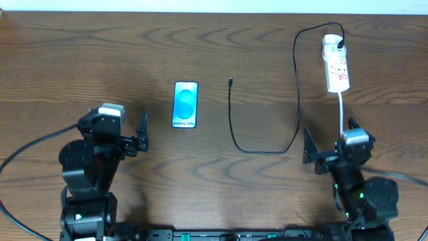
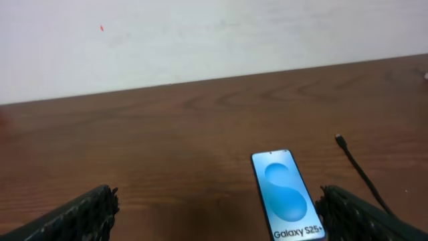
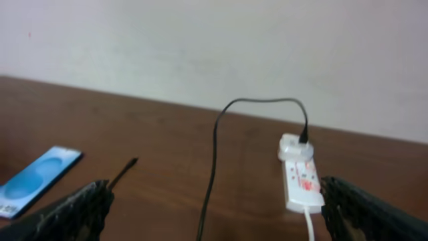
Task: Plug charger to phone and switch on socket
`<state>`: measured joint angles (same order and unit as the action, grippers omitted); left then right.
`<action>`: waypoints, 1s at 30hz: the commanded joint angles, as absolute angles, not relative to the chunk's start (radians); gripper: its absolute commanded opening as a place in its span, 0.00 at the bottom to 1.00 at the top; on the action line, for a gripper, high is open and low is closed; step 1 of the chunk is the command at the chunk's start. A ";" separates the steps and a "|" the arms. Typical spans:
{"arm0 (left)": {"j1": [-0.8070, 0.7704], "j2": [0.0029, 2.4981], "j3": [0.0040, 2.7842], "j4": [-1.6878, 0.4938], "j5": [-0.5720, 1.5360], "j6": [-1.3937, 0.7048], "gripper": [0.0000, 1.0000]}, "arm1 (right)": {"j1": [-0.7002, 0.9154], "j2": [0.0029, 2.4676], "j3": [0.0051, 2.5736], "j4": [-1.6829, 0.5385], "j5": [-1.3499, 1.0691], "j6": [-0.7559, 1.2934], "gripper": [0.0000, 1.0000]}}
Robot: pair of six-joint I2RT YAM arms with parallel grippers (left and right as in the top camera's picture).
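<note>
The phone [image 1: 186, 104] lies flat on the wooden table, blue screen up with black "Galaxy" text; it also shows in the left wrist view [image 2: 286, 195] and the right wrist view [image 3: 39, 173]. The black charger cable [image 1: 297, 94] runs from its plug in the white power strip [image 1: 336, 63] down in a loop to its connector tip [image 1: 230, 82], which lies apart from the phone. The tip shows in the left wrist view [image 2: 340, 140]. My left gripper [image 1: 142, 132] is open, near the phone's lower left. My right gripper [image 1: 309, 150] is open below the strip [image 3: 301, 177].
The strip's thick white cord [image 1: 342, 110] runs down toward my right arm. A pale wall stands behind the table's far edge [image 2: 214, 80]. My left arm's black cables trail off at the lower left [image 1: 27, 150].
</note>
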<state>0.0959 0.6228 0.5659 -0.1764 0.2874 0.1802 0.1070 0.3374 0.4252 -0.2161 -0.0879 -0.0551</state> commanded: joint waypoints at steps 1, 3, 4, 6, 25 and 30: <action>0.093 0.665 0.641 -0.207 0.306 0.171 0.98 | 0.115 0.429 0.519 -0.250 -0.127 -0.041 0.99; 0.093 0.693 0.672 -0.231 0.307 0.171 0.98 | 0.115 0.490 0.570 -0.281 -0.142 -0.041 0.99; 0.093 0.708 0.690 -0.247 0.307 0.171 0.98 | 0.115 0.524 0.599 -0.298 -0.150 -0.041 0.99; 0.093 0.738 0.727 -0.286 0.307 0.171 0.98 | 0.115 0.588 0.651 -0.334 -0.164 -0.042 0.99; 0.092 1.136 1.173 -0.613 0.386 0.171 0.98 | 0.115 0.979 1.003 -0.639 -0.265 -0.082 0.99; 0.092 1.299 1.378 -0.791 0.385 0.171 0.98 | 0.115 1.048 1.090 -0.717 -0.300 -0.104 0.99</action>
